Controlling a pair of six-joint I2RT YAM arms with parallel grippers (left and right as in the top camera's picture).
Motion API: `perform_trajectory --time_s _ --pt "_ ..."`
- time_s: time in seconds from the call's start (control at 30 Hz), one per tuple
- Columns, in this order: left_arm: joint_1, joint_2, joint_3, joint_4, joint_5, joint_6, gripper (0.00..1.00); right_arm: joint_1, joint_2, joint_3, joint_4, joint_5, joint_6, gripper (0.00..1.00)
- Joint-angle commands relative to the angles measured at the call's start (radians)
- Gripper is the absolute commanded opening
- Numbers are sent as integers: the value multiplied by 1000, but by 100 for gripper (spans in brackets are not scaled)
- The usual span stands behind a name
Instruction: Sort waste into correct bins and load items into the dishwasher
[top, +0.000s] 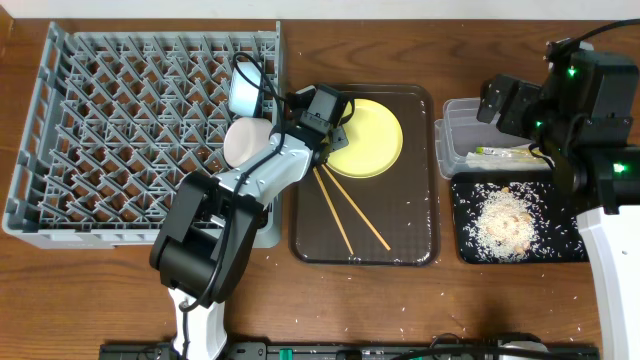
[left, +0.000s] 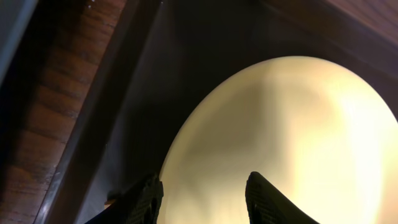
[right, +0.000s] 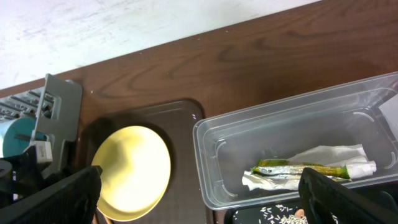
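The yellow plate (top: 372, 140) lies on the dark brown serving tray (top: 415, 240), with the chopsticks (top: 350, 212) spread in a V in front of it. My left gripper (top: 336, 130) is open, low over the plate's left rim; in the left wrist view its fingers (left: 202, 194) straddle the plate (left: 280, 124) edge. The light blue bowl (top: 245, 90) and white bowl (top: 243, 140) stand in the grey rack (top: 120, 120). My right gripper (top: 497, 100) is open and empty above the clear tub (top: 452, 150), which holds the white wrapper (right: 333, 155) and green-and-yellow packet (right: 298, 168). Rice (top: 505, 220) lies in the black tray (top: 570, 250). The white cup is out of view.
Stray rice grains are scattered on the wooden table near the front edge (top: 450, 340) and on the serving tray. In the right wrist view, the rack's corner (right: 59, 106) and the plate (right: 130, 171) lie left of the tub (right: 211, 162).
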Motion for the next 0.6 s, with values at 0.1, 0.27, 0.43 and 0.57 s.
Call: perform_trajectory --time_s 0.1,0.27,0.43,0.57 --pt "-5 37 11 -8 -28 -40 45 -5 6 6 2 14 6 99" --pt "-14 38 11 -23 -32 -63 45 -5 6 6 2 14 6 99" --pt "-38 39 11 -30 -26 -74 45 -5 6 6 2 14 6 99" --pt "-60 52 11 -24 -26 -96 44 -5 6 6 2 14 6 99"
